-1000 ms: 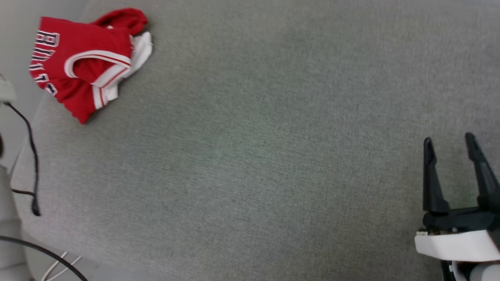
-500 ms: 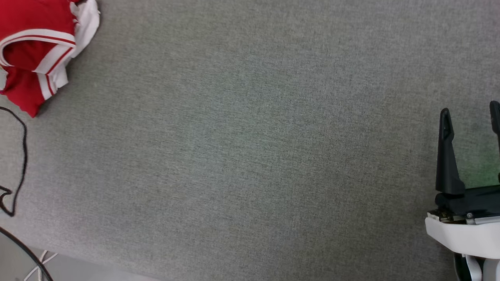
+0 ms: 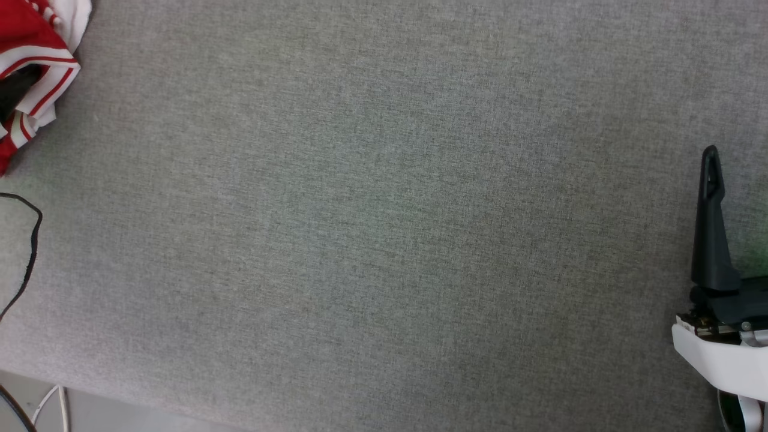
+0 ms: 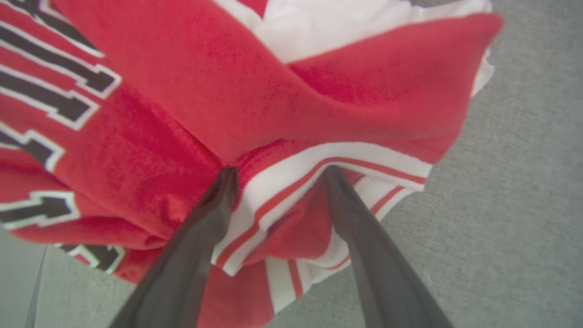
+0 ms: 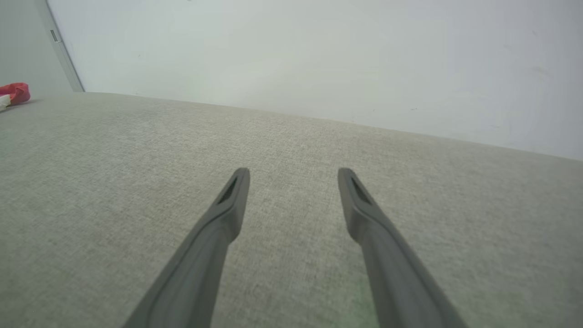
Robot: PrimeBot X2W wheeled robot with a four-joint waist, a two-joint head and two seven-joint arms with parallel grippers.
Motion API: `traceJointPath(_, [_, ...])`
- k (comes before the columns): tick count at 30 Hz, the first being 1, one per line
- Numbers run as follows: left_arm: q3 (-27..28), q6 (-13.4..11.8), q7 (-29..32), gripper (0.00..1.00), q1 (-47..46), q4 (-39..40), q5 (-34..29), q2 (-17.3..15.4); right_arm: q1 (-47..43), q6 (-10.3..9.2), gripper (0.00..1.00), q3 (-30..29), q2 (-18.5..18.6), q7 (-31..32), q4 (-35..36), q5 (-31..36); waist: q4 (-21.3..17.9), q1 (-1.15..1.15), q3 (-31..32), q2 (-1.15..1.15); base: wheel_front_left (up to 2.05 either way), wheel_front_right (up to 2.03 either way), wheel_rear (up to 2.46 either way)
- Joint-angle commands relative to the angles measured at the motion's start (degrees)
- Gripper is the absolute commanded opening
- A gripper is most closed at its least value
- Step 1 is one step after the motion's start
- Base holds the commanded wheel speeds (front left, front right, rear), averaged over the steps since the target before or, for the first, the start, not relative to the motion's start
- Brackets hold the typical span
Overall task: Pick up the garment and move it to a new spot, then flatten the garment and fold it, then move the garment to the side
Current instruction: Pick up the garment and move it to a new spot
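Bunched garment (image 4: 182, 91), axis unclear; left tool (image 4: 280, 171) released astride its trim (image 4: 319, 157), right tool (image 5: 294, 175) released.

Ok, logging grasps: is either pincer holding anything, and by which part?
Nothing held. Left pincer stands open astride striped trim of the jersey; right pincer is open over grey surface.

Head cam swung: garment (image 3: 37, 57) now cropped at far-left corner, left gripper (image 4: 278, 171) arrived at its trim; right gripper (image 5: 294, 174) half cropped.
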State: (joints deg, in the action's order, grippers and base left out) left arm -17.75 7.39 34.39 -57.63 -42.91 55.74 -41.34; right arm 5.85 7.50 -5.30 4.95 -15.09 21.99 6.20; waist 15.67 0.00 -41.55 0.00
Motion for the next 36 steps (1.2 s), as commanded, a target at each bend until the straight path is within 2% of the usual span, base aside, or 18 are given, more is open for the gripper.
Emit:
traceJointPath(1, [-0.95, -0.01, 0.94, 1.00, -0.13, -0.46, 0.64, 0.14, 0.68, -0.02, 1.00, -0.18, 0.33, -0.11, -0.14, 0.35, -0.15, 0.00, -0.41, 0.00, 0.00, 0.00, 0.00])
traceJointPath(6, [-4.28, -0.01, 1.61, 1.00, -0.30, -1.08, 2.55, 0.36, 0.68, -0.02, 1.00, -0.42, 0.30, -0.09, -0.18, 0.45, -0.11, 0.00, -0.72, 0.00, 0.00, 0.00, 0.00])
traceJointPath(7, [-4.85, 0.00, 1.56, 0.00, -0.47, -0.78, 3.03, 0.33, 0.79, -0.02, 1.00, -0.36, 0.26, -0.09, -0.30, 0.46, -0.09, 0.00, -0.60, 0.00, 0.00, 0.00, 0.00])
traceJointPath(16, [-8.73, -0.01, -3.61, 0.00, -3.88, 1.68, 3.63, -4.67, 1.72, -0.02, 1.00, 1.19, -0.41, -0.12, -1.55, -0.51, -0.54, 0.00, 3.44, 0.00, 0.00, 0.00, 0.00])
traceJointPath(18, [-11.18, -0.01, -5.77, 0.00, -5.60, 4.22, 3.09, -6.64, 1.86, -0.02, 1.00, 2.01, -1.03, -0.12, -2.69, -1.29, -1.05, 0.00, 6.72, 0.00, 0.00, 0.00, 0.00])
traceJointPath(25, [-16.55, -0.01, -7.86, 0.00, -9.74, 10.31, 1.34, -9.62, 1.82, -0.02, 1.00, 3.59, -1.87, -0.12, -5.04, -2.65, -2.78, 0.00, 12.68, 0.00, 0.00, 0.00, 0.00])
traceJointPath(29, [-20.05, -0.01, -7.56, 0.00, -12.95, 14.20, 0.30, -10.59, 1.78, -0.02, 1.00, 4.37, -2.10, -0.13, -6.36, -3.79, -4.42, 0.00, 15.70, 0.00, 0.00, 0.00, 0.00])
traceJointPath(36, [-26.28, -0.01, -5.70, 0.00, -18.92, 20.84, -2.03, -10.05, 0.61, -0.02, 1.00, 4.88, -2.13, -0.14, -8.16, -8.15, -8.56, 0.00, 20.50, 0.00, 0.00, 0.00, 0.00])
